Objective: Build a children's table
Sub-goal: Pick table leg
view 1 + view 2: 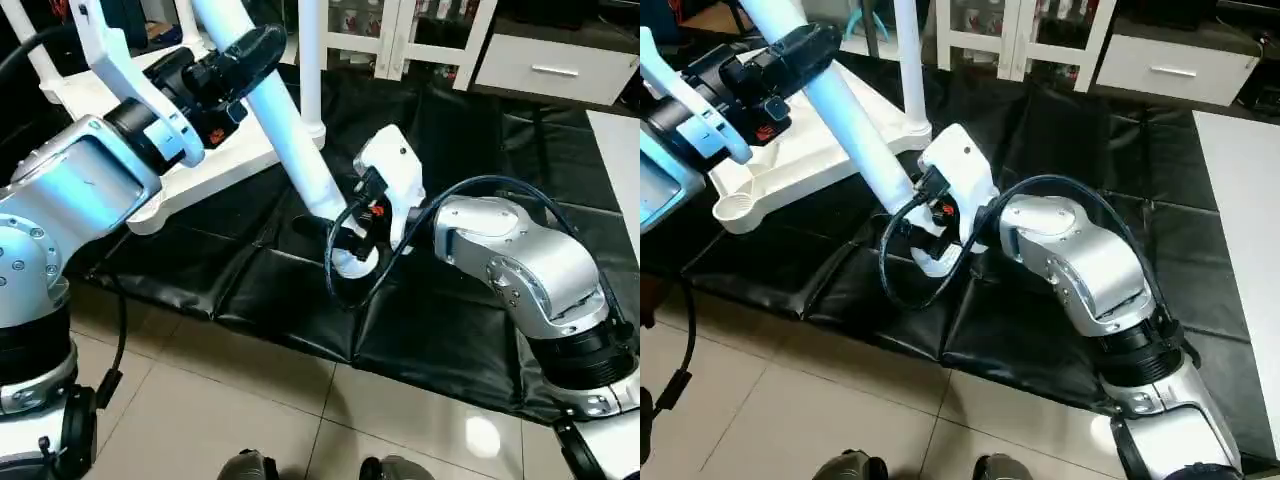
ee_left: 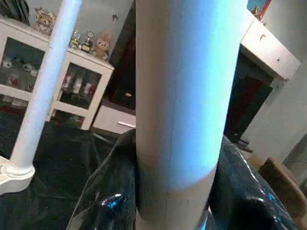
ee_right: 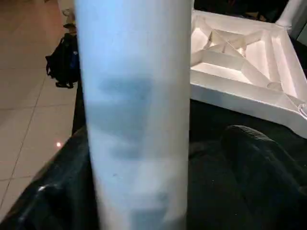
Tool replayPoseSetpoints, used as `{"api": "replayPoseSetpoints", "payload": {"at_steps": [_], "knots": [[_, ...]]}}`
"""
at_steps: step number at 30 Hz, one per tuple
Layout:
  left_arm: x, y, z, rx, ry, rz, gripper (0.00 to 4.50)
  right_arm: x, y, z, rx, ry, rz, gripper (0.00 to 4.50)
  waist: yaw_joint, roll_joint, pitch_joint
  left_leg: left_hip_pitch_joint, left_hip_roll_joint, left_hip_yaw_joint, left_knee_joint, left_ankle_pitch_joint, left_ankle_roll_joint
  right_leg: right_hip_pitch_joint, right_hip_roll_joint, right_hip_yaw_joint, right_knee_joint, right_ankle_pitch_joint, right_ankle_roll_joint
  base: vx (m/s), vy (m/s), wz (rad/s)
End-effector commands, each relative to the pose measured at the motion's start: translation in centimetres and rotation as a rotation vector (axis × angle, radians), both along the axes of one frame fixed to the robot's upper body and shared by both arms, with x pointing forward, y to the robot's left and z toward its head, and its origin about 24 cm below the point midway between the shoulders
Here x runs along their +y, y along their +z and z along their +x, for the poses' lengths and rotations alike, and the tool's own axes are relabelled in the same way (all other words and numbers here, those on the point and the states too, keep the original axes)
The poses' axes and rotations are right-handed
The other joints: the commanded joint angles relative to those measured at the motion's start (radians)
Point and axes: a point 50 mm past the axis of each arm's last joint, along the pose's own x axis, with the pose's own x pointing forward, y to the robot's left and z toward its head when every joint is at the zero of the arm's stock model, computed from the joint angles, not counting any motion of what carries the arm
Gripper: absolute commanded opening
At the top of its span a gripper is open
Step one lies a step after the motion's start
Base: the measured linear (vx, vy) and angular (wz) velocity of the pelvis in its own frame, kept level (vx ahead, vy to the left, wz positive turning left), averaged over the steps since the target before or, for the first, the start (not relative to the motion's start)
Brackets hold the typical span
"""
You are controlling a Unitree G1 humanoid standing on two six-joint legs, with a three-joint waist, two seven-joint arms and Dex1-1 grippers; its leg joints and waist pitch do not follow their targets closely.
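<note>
Above the black mat (image 1: 420, 330), both grippers, left (image 1: 245, 52) and right (image 1: 930, 225), clamp one slanted leg (image 1: 290, 150) beside the upturned top (image 1: 790, 165), where uneven pulls could twist it loose

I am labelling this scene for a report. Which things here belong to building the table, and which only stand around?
Belong to the job:
- table top, upside down on the black mat
- leg held by both grippers
- leg already standing in a corner socket

Only standing around:
- glass-door cabinet
- drawer unit
</note>
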Motion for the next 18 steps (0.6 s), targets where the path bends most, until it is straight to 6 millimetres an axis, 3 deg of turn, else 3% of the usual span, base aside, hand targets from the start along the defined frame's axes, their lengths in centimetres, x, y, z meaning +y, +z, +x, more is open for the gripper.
{"api": "replayPoseSetpoints", "payload": {"at_steps": [1, 15, 18], "knots": [[0.2, 0.2, -0.1, -0.02, 0.006, 0.005, 1.66, -0.2, 0.2, 0.0, -0.008, -0.001, 0.012, 3.5, 0.005, -0.002, -0.106, 0.011, 0.034, -0.012, -0.062, -0.074, -0.045, 0.079, -0.063, 0.06, -0.07, -0.215, -0.127, 0.0, 0.0, 0.0], [0.3, -0.1, 0.0, -0.042, 0.008, 0.043, 1.66, -0.2, -0.3, -0.5, 0.025, 0.087, 0.021, 2.3, 0.007, -0.001, -0.111, 0.012, 0.035, -0.014, -0.062, -0.109, -0.043, 0.077, -0.063, 0.058, -0.074, -0.241, -0.122, 0.0, 0.0, 0.0], [0.1, -0.7, -0.3, -0.072, -0.043, 0.077, 2.36, -0.6, 0.4, -1.1, 0.037, 0.192, 0.107, 2.01, 0.008, 0.0, -0.111, 0.013, 0.036, -0.013, -0.062, -0.117, -0.039, 0.073, -0.064, 0.058, -0.077, -0.26, -0.119, 0.0, 0.0, 0.0]]}}
